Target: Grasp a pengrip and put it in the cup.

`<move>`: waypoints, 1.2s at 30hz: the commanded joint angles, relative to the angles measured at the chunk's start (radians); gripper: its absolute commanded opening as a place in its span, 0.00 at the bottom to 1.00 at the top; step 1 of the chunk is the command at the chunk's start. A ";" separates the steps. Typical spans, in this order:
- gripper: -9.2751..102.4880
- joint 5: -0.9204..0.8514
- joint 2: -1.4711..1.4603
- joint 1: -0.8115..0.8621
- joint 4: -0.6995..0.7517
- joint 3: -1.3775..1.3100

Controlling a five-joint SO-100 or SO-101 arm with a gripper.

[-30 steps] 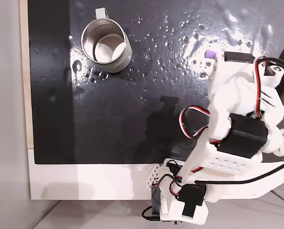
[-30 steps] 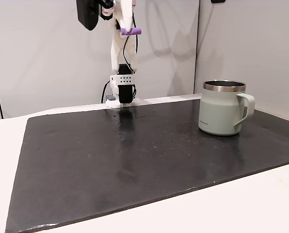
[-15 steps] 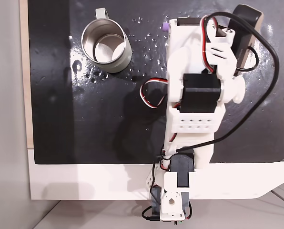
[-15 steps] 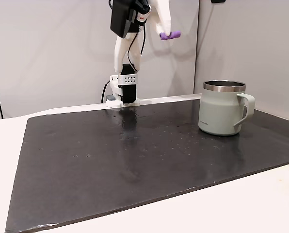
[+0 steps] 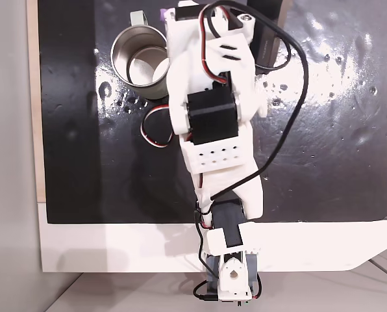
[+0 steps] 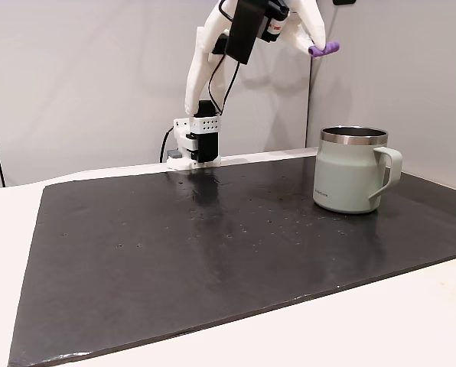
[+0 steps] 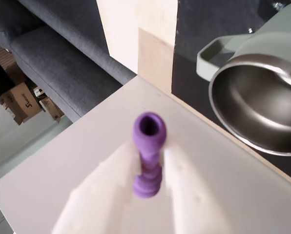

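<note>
The purple ribbed pengrip [image 6: 324, 50] is held high in the air with my gripper [image 6: 317, 46] shut on it. In the side fixed view it hangs above and a little left of the cup [image 6: 353, 170], a pale grey-green mug with a steel rim and a loop handle. From above, a sliver of the pengrip [image 5: 164, 13] peeks out at the arm's tip, just right of the cup [image 5: 141, 62] and its handle. The wrist view shows the pengrip [image 7: 148, 146] standing between my blurred white fingers [image 7: 184, 195], with the cup [image 7: 262, 105] and its shiny inside at the right.
The cup stands on a black mat [image 6: 174, 260] spread over a white table. My arm's base [image 5: 229, 273] sits at the mat's near edge in the top-down fixed view. A grey sofa [image 7: 62, 58] and cardboard boxes [image 7: 23, 97] lie beyond the table edge.
The arm has swung with the pengrip held, from the right side of the mat leftward in the top-down view, rightward in the side view, ending close to the cup.
</note>
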 commanded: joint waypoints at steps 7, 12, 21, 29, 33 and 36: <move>0.08 0.038 -0.015 -0.129 -0.112 -0.017; 0.08 0.035 -0.018 -0.183 -0.135 0.046; 0.08 0.029 0.035 -0.215 -0.121 0.164; 0.14 0.021 0.044 -0.210 -0.117 0.149; 0.28 0.023 0.048 -0.206 -0.112 0.149; 0.31 0.021 0.048 -0.206 -0.109 0.147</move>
